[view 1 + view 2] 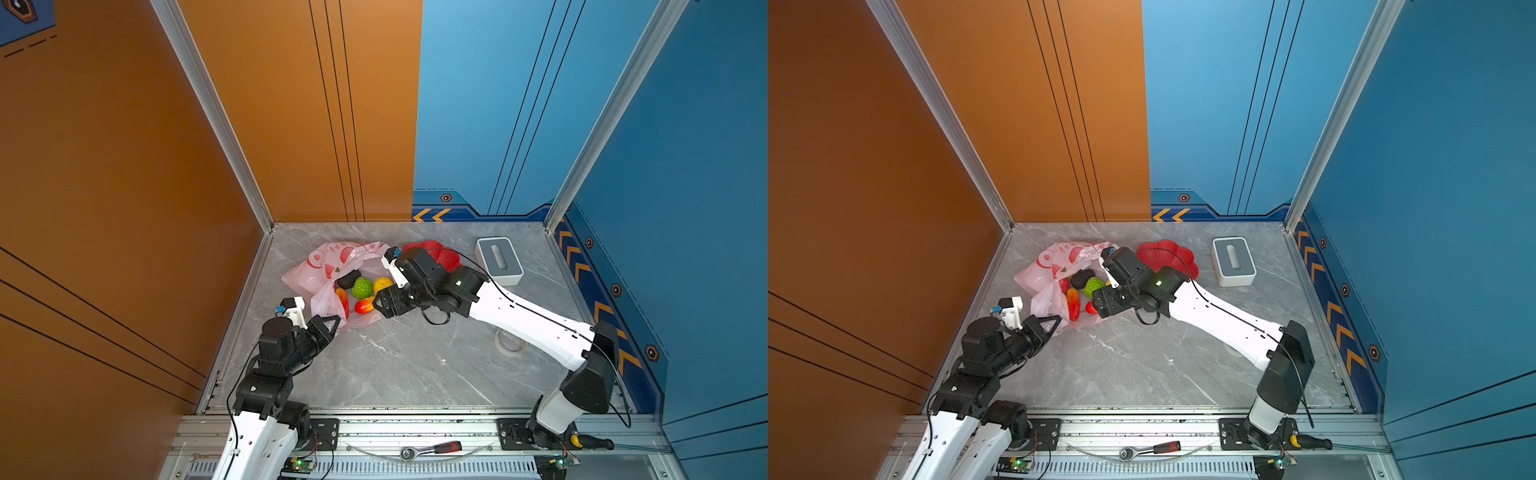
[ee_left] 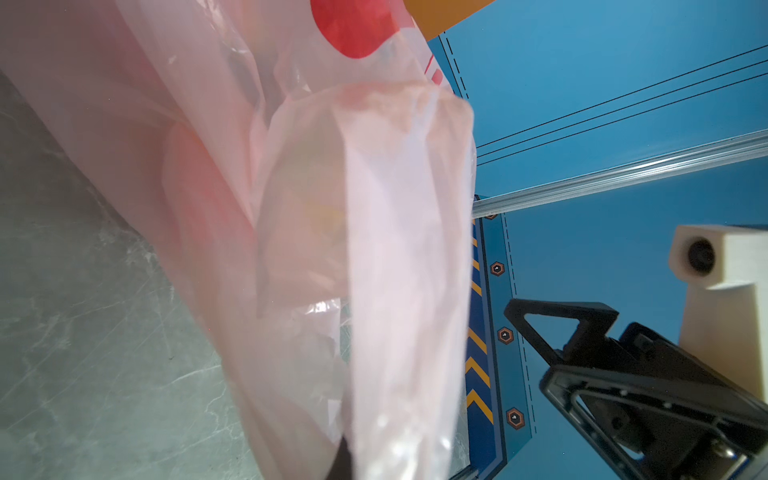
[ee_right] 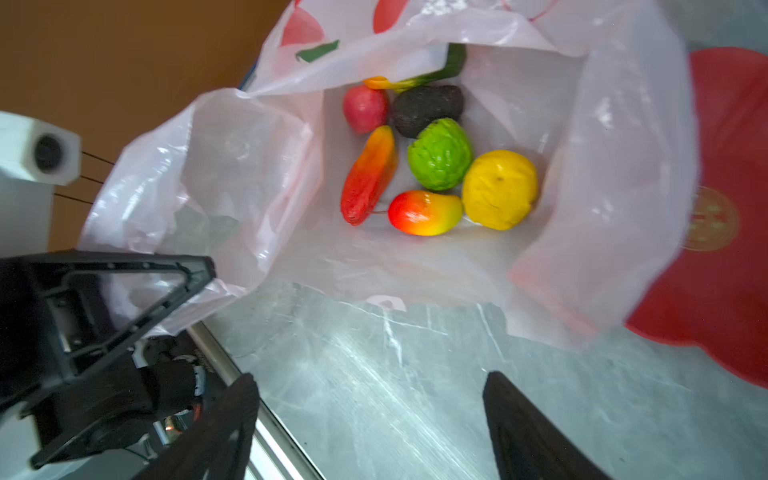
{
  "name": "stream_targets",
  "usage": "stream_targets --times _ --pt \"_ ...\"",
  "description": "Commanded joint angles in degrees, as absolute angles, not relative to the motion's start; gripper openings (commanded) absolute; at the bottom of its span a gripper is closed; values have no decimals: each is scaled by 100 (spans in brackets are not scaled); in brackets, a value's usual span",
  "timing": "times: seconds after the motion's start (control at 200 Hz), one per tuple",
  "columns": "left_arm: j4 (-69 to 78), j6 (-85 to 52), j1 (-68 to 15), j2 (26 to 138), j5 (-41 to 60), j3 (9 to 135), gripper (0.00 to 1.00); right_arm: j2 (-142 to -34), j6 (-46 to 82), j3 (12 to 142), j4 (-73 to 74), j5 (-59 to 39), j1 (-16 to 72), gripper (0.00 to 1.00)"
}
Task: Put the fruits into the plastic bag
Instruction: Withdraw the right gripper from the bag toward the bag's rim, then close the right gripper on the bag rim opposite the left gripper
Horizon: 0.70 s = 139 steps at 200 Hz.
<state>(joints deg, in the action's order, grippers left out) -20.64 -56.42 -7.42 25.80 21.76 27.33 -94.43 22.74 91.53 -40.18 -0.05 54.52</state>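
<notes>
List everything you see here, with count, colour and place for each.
Thin translucent plastic bag: one, pale pink, red prints, open, far left.
Glossy toy fruits: seven, yellow, green, dark, red and orange; inside the bag.
Red scalloped dish: one, red, beside the bag.
Rectangular tissue box: one, white-grey, far right.
Pale tape ring: one, whitish, by the right arm.
Ratchet wrench: one, red handle, front rail.
Screwdriver: one, yellow-black, front rail.
Left hand: one, black, shut on the bag's edge.
Right hand: one, black, open, near the bag's mouth.
</notes>
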Motion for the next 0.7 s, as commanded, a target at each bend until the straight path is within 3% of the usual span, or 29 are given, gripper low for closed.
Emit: stream_targets --times 0.0,0.26,0.691 --pt "-2153 -5511 -664 2497 2266 2801 0 -9353 1723 8904 -4594 1422 5532 100" --pt "-2070 -5537 -659 2575 2286 2831 0 -9871 1696 8901 -4523 1583 5493 100" --pt "-2104 -5515 -650 2617 2259 2869 0 -10872 1890 9325 -4080 804 4780 100"
